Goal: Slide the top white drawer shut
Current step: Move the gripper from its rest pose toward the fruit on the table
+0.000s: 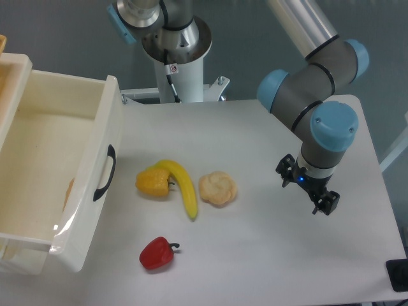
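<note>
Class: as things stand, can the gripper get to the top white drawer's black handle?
Probably yes: the gripper must cross the table, and the banana lies between it and the handle, but passing above looks free.

The top white drawer (48, 185) is glossy cream-white with 1 black curved handle (105, 173). The banana (183, 186) is yellow, the 2 peppers yellow-orange (153, 183) and red (157, 253), the bun (217, 189) pale tan. The gripper (306, 192) is black under a grey arm (312, 95) with light-blue caps; the table (255, 255) is white.
</note>
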